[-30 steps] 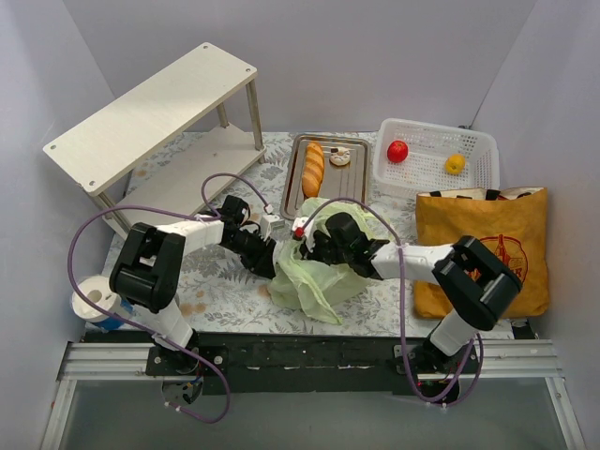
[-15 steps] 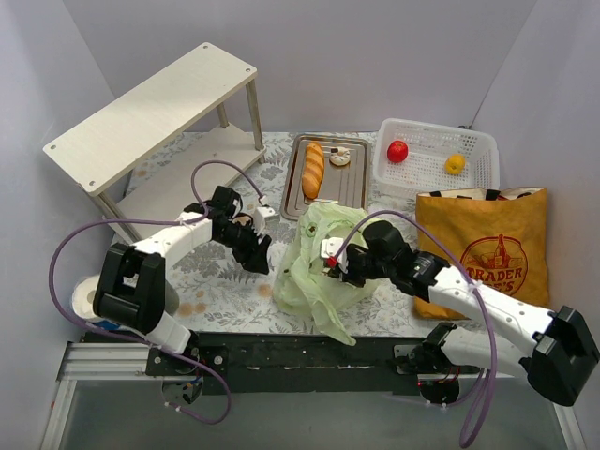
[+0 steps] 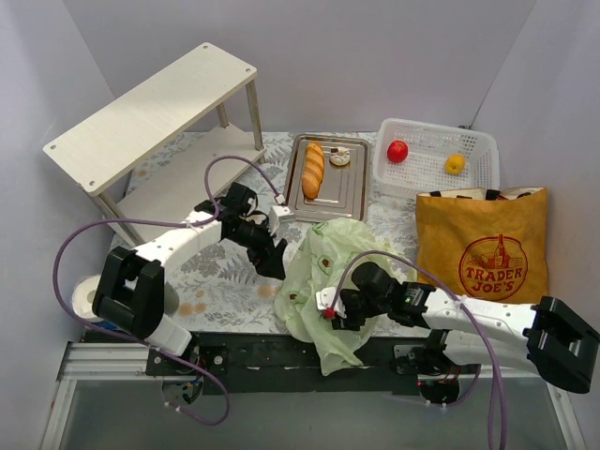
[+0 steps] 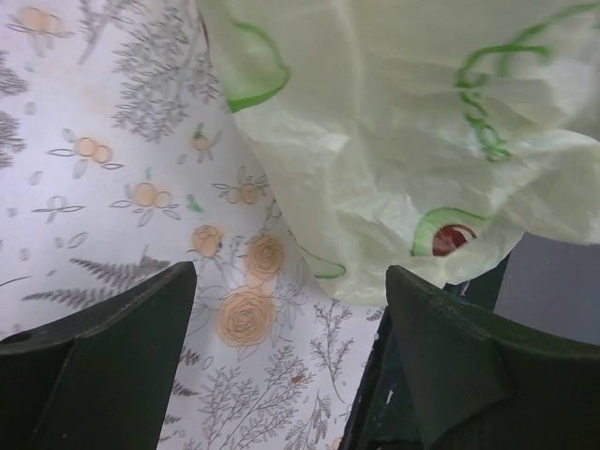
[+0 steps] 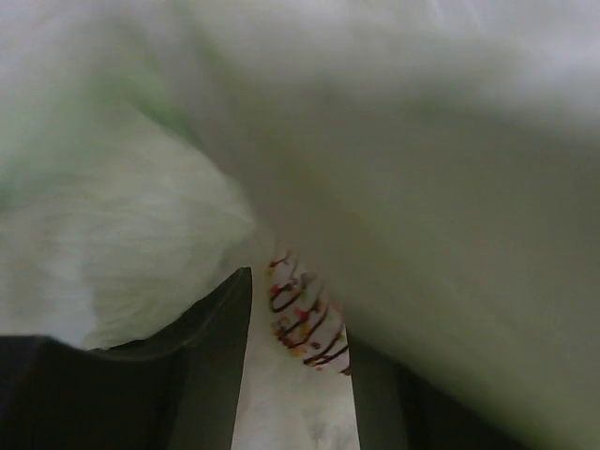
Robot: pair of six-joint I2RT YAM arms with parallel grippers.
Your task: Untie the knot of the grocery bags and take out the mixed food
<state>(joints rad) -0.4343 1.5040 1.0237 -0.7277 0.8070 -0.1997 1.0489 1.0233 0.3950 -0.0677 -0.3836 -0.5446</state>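
Top view was bright and even, with soft light from overhead. There were just faint shadows under the shelf (image 3: pixel 155 103) and a bit of sheen on the metal tray (image 3: pixel 349 187). Left wrist shot was sharp on the bench (image 4: pixel 112 187) print, and the pale green bag (image 4: pixel 422 122) glowed. The left hand (image 4: pixel 286 309) had fingers (image 4: pixel 103 375) near black. Right wrist view was mush: the bag sat close to the lens, all blurred and washed out.

You have a floral-cloth table (image 3: pixel 216 281) carrying a steel tray (image 3: pixel 342 192). Left of the tray stands a wooden shelf (image 3: pixel 150 103); right, a white basket (image 3: pixel 431 186); nearer you, a green bag (image 3: pixel 328 262) and an orange tote (image 3: pixel 478 234).
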